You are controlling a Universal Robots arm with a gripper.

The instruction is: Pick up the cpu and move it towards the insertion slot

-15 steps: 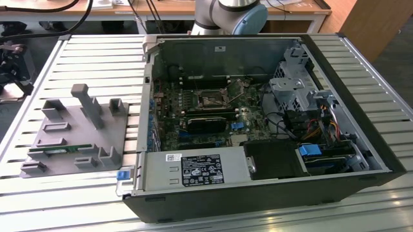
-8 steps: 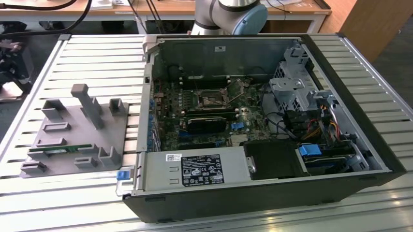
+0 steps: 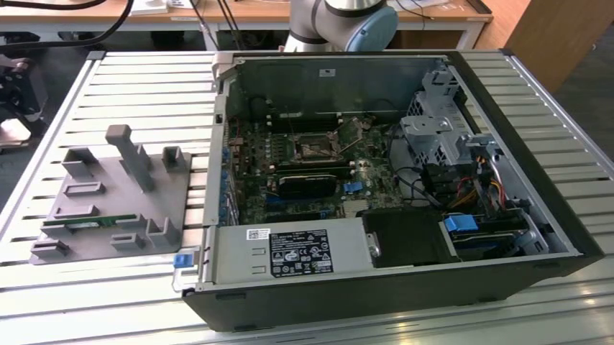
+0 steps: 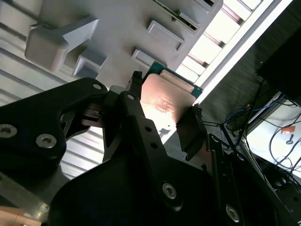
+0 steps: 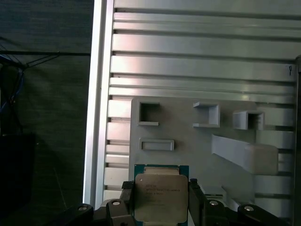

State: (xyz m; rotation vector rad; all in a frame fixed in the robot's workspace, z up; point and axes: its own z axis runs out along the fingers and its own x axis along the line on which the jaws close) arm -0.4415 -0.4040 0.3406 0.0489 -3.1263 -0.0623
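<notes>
**CPU HELD IN GRIPPER AT FIXTURE**

The cpu [image 5: 161, 200] sits clamped between the fingers of the gripper [image 5: 161, 192]. The jaws are closed narrowly on two opposite edges, and the silver top faces the first wrist camera. Behind it lies the grey fixture [image 5: 188, 141] on the slatted table [image 5: 197, 52]. In the exterior view, the insertion slot [image 3: 314, 149] lies inside the open computer case [image 3: 384, 298], at 3 o'clock from the fixture.

Your slatted metal table [image 3: 144, 83] carried two things. Grey holder plate [image 3: 101, 207] lay flat on slats toward exterior view's left. Open computer case [image 3: 384, 295] sat just beside plate, toward exterior view's right. In first wrist view, plate [image 5: 188, 146] lay near table's edge rail [image 5: 99, 94].
</notes>
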